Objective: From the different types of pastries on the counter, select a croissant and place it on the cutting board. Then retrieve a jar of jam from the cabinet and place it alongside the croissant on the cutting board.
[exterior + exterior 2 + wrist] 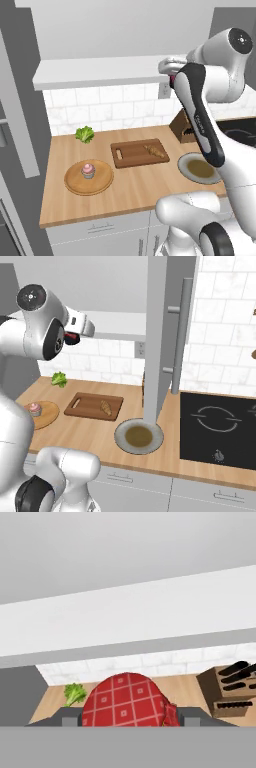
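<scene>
Up by the cabinet point(100, 72), gripper point(128, 724) pinching the jam point(127, 701), just off the shelf. Croissant point(154, 150) already on the board point(139, 153); jam not yet placed beside it.

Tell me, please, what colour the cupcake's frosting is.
Pink; the cupcake shows best in the left base view, on the round tray.

The arm point(200, 120) rose from the base at 5 o'clock in the left base view, bent at a raised elbow at 1 o'clock, and reached back toward 11 o'clock. The gripper point(128, 714) was held high at shelf level. Its jaws were closed on the jar point(125, 702), one finger on each side.
</scene>
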